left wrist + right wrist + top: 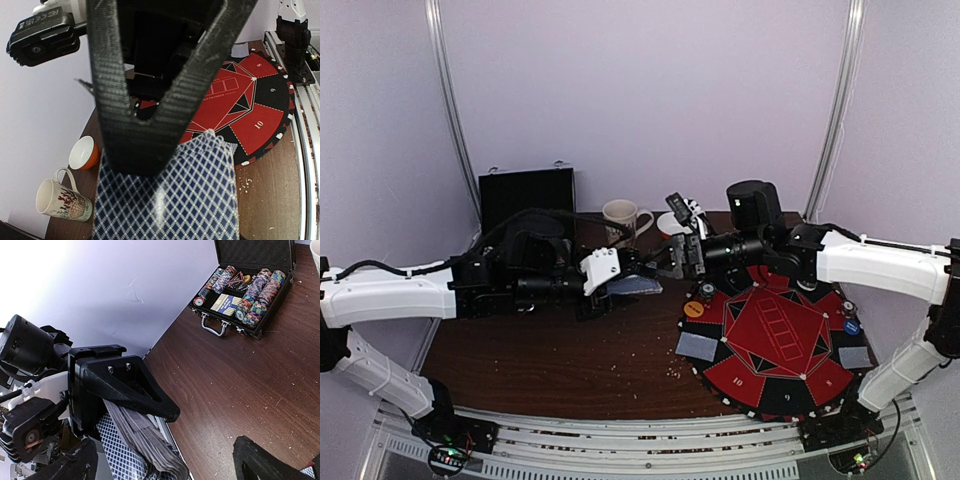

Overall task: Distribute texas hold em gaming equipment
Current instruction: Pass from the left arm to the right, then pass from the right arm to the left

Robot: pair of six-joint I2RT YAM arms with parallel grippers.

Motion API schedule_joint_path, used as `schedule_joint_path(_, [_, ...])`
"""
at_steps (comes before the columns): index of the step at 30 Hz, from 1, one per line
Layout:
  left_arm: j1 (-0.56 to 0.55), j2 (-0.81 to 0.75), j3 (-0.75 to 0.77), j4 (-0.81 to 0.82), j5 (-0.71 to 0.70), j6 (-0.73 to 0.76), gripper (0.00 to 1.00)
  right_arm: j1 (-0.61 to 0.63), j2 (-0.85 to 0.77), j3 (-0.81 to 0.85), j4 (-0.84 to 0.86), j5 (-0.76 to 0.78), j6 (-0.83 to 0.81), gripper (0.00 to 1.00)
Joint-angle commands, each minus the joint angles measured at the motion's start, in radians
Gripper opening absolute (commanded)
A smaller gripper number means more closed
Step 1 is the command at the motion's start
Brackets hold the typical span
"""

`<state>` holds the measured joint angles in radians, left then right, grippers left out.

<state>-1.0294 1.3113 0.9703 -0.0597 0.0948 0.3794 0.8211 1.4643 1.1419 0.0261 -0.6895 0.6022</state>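
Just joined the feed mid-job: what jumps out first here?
At centre, the left claw grips a blue-backed deck, with the right claw open beside it. A round red-and-black mat with chips and cards fills the right side; an open case stands far left.

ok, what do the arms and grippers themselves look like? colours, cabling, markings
Left arm and right arm: white shells on the long links, black joints and wrists, black cables running along the top. Left gripper has a white block behind black fingers, which are wedge-shaped with a ribbed, printed-looking surface. Right gripper is black too. No markings I can read.
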Motion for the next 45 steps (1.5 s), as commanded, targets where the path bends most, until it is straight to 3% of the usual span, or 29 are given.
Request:
schedule_joint_path(1, [-0.005,-0.029,-0.007,0.067,0.041,0.011,0.49,0.019,0.023,0.009,0.053,-0.001,-0.01,0.93])
schedule_joint_path(12, [-0.005,-0.022,-0.004,0.071,0.013,0.007,0.49,0.044,0.069,0.008,0.149,-0.076,0.042,0.54])
schedule_joint_path(15, [-0.006,-0.015,0.0,0.061,0.004,0.008,0.49,0.047,0.07,0.005,0.158,-0.094,0.045,0.3])
schedule_joint_path(17, [-0.006,-0.005,0.006,0.05,0.0,0.011,0.49,0.05,0.066,0.007,0.153,-0.094,0.043,0.04])
schedule_joint_path(18, [-0.006,0.001,0.012,0.032,0.004,0.016,0.51,0.051,0.062,0.01,0.141,-0.092,0.034,0.0])
schedule_joint_path(21, [-0.005,0.026,0.038,-0.02,0.007,0.031,0.67,0.054,0.046,0.01,0.116,-0.086,0.016,0.0])
schedule_joint_path(23, [-0.006,0.038,0.056,-0.051,0.004,0.04,0.73,0.055,0.035,0.006,0.111,-0.086,0.015,0.0])
schedule_joint_path(37, [-0.006,0.017,0.047,-0.018,0.024,0.03,0.83,0.099,0.083,0.052,0.07,-0.069,-0.004,0.0])
schedule_joint_path(39, [-0.006,0.006,0.036,-0.008,0.02,0.034,0.7,0.098,0.078,0.05,0.073,-0.052,-0.007,0.0])
schedule_joint_path(41, [-0.006,0.003,0.034,-0.008,0.011,0.035,0.47,0.099,0.068,0.046,0.075,-0.031,-0.009,0.01])
schedule_joint_path(43, [-0.006,0.005,0.038,-0.013,0.006,0.035,0.38,0.099,0.062,0.048,0.066,-0.012,-0.011,0.06])
schedule_joint_path(45, [-0.006,0.006,0.04,-0.015,0.008,0.033,0.38,0.098,0.058,0.05,0.034,0.015,-0.018,0.14])
